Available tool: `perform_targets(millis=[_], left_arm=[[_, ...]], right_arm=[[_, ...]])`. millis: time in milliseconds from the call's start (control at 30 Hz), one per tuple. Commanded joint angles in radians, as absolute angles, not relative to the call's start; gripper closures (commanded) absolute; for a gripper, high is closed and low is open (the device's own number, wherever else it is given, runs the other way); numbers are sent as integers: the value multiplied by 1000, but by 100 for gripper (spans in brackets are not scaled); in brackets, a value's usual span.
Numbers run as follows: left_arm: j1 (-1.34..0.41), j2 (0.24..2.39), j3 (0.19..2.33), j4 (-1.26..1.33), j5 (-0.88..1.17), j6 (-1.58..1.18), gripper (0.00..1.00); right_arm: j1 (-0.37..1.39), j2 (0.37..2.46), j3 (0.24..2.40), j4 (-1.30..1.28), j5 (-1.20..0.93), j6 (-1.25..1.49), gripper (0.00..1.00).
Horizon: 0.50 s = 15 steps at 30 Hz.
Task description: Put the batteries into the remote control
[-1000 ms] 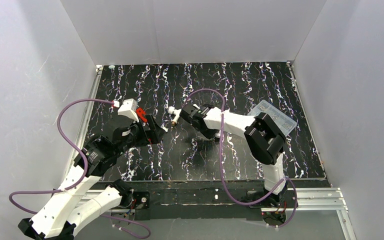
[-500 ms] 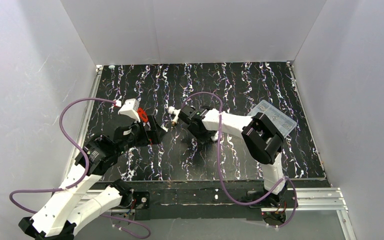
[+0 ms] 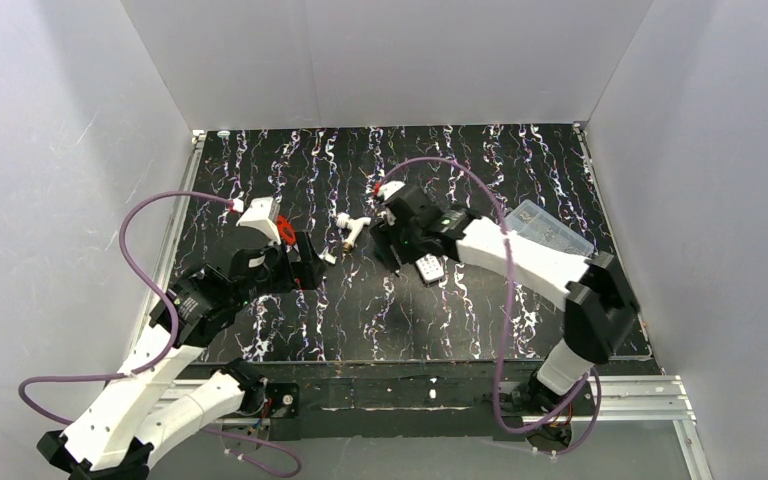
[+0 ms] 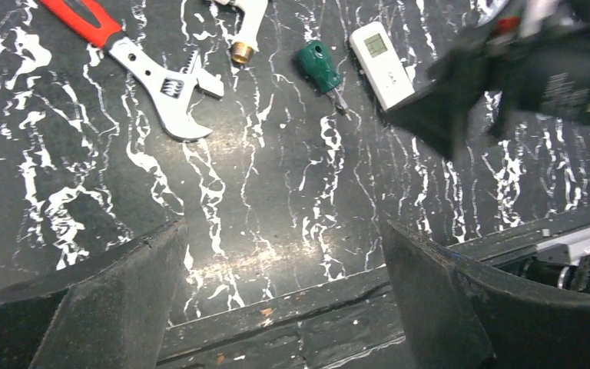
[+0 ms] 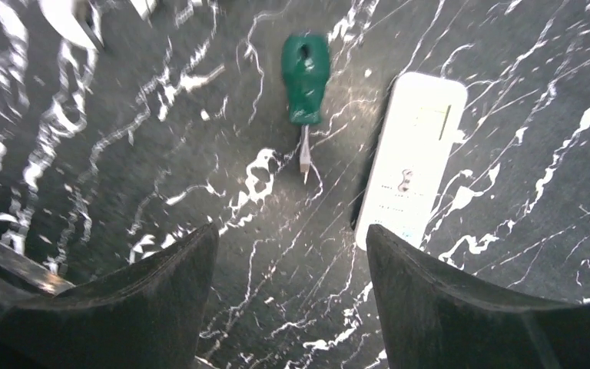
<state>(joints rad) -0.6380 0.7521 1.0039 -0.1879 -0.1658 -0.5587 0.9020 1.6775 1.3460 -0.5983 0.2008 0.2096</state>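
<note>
The remote control [image 5: 415, 165] is a slim white bar lying face up on the black marbled mat, with its small screen and buttons showing. It also appears in the top view as the remote control [image 3: 429, 268] and in the left wrist view as the remote control [image 4: 382, 52]. My right gripper [image 5: 292, 284] hovers open and empty just above it, and its right fingertip [image 5: 384, 246] overlaps the remote's near end. My left gripper [image 4: 284, 284] is wide open and empty over the mat's near edge, left of the right gripper [image 3: 403, 252]. The batteries are out of view.
A green-handled screwdriver [image 5: 305, 73] lies just left of the remote. A white fitting with a brass tip [image 3: 352, 230] and a red-handled adjustable wrench [image 4: 146, 65] lie further left, near the left gripper [image 3: 310, 265]. A clear plastic box [image 3: 550, 228] sits at the right.
My right gripper has opened wide and still hovers over the mat, with its elbow swinging far right. The remote now lies uncovered on the mat. The left arm has barely shifted.
</note>
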Motion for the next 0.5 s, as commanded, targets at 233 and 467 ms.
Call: perform_targets(millis=[233,467], left_arm=[[-640,818,1059,-393,-216,-457,2],[-640,843,1018,-453,-325,-496,2]], right_arm=[[642,1205,872,1,70,337,20],[610,1005,628,232,167,386,19]])
